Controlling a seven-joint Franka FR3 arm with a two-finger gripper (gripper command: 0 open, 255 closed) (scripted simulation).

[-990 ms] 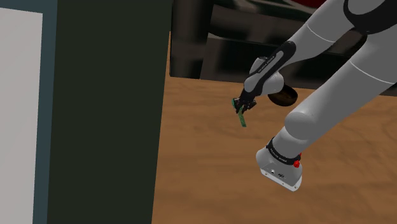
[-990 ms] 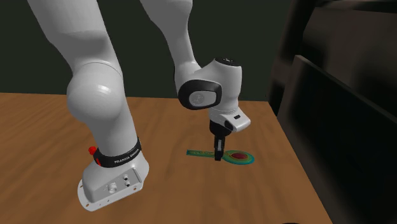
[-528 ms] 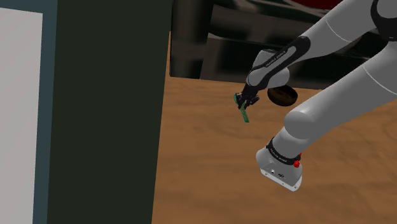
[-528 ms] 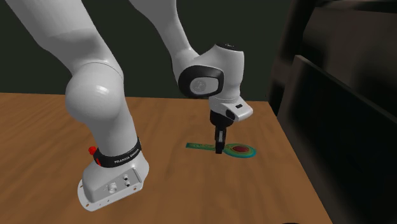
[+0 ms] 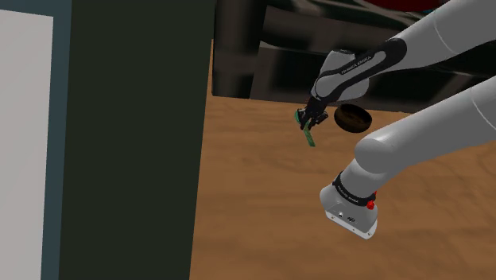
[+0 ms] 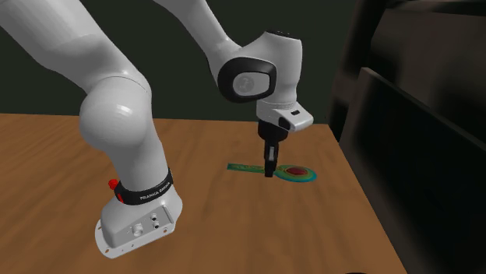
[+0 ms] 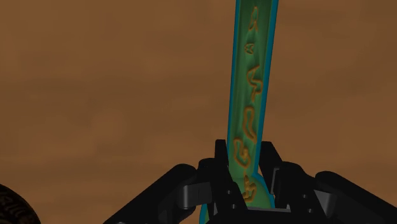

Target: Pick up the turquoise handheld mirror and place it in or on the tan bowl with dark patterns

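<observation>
Item: turquoise handheld mirror (image 7: pixel 252 95); green patterned handle with turquoise edge, clamped between the jaws close to where handle meets head; in the second exterior view its round head (image 6: pixel 296 173) shows a red centre and lies to that view's right of the jaws, the handle running off to the left; it appears to hang clear of the wooden surface (image 5: pixel 254 207), though you cannot be sure of the gap.

Item: tan bowl (image 5: pixel 353 119); dark and round in the shoulder view, resting on the surface just beside the jaws on that view's right; a patterned rim shows at the corner of the wrist view.

Item: arm (image 6: pixel 117 117); reaching out from the base, forearm bent down, wrist pointing the jaws steeply at the surface; jaws closed tight on the mirror.

Step in hand, as you may judge it: carrying; the grasp is made, the placing not yet done.

Next move calls for: a short traverse towards the bowl; enough height for the dangling handle to pass its rim; then lower and let go.
</observation>
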